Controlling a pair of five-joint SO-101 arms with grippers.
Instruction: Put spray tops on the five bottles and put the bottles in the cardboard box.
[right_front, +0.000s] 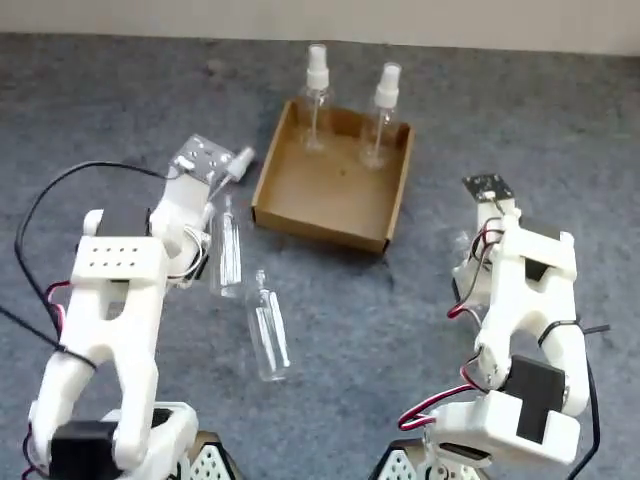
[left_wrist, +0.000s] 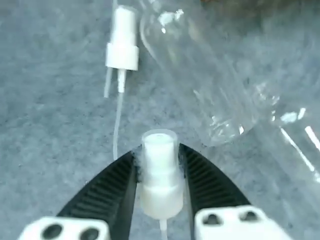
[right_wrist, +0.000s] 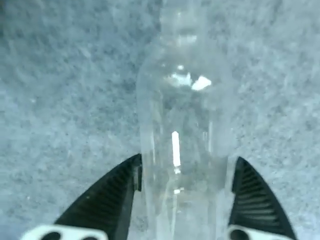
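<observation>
High view first: the cardboard box (right_front: 325, 215) sits at the far middle of the counter (right_front: 120, 90), and 2 capped bottles (right_front: 317, 100) stand upright inside it along the far wall. My left arm (right_front: 115, 290) stretches toward the box's near-left corner with a spray top (right_front: 240, 160) at its tip. Just beside that arm 2 more bottles lie flat on the counter, the first lying bottle (right_front: 228, 250) close against the arm and the second lying bottle (right_front: 268, 325) nearer my side. My right arm (right_front: 525, 290) stands off the box's right side. Left wrist view: the left gripper (left_wrist: 159, 152) is clamped on the spray top, 1 finger against each side. Beyond it a loose spray top (left_wrist: 121, 47) lies on the counter, its thin tube trailing back toward the gripper, and a clear bottle (left_wrist: 210, 75) lies beside it; I cannot tell which of the 2 it is. Right wrist view: the right gripper (right_wrist: 188, 161) is part open around a bottle lying on the counter, 1 finger on each side but not gripping it yet, neck pointing away from the camera.
</observation>
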